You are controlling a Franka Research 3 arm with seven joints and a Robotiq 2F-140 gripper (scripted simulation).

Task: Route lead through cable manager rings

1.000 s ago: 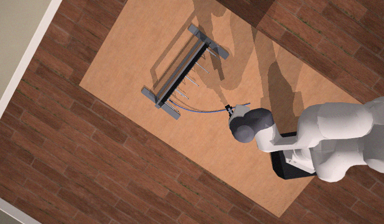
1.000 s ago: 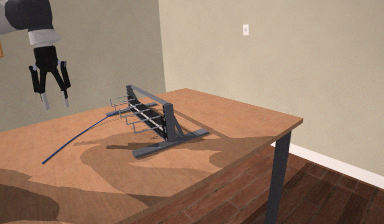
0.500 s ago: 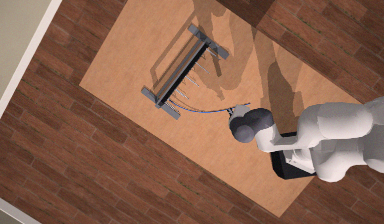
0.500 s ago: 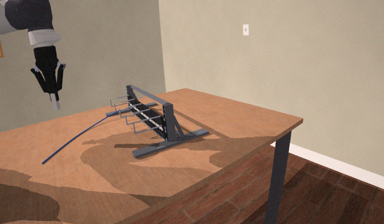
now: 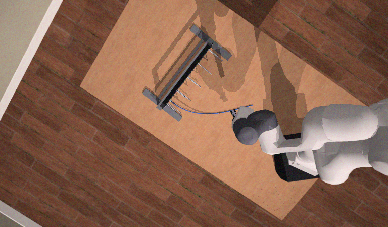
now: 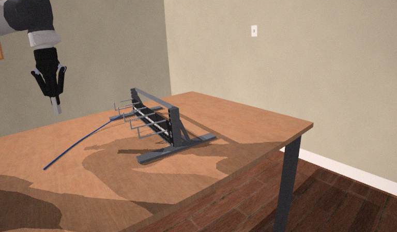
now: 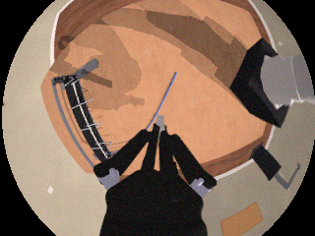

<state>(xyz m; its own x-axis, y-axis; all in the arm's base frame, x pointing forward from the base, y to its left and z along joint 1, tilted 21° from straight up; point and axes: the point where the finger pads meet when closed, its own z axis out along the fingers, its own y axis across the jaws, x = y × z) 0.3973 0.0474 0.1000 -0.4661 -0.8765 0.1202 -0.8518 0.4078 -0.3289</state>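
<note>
The blue lead (image 5: 204,113) (image 7: 167,93) comes out of the panel's port-1 end and curves forward to its free end on the table. The patch panel (image 5: 186,73) stands upright in its rack. Several thin grey rings stick out of its front; one ring (image 5: 204,68) (image 6: 138,132) is among the three nearest the port-24 end, and the lead lies outside those three. My gripper (image 5: 233,113) (image 6: 57,111) (image 7: 159,120) is shut with nothing between its fingertips. It points down, high above the table, in front of the panel. Port numbers are too small to read.
The rack's grey feet (image 5: 223,51) (image 6: 149,156) reach forward and back at both ends. The port-1 foot (image 5: 174,115) is near a long table edge. The arm's black base (image 5: 297,171) is on the table's opposite part.
</note>
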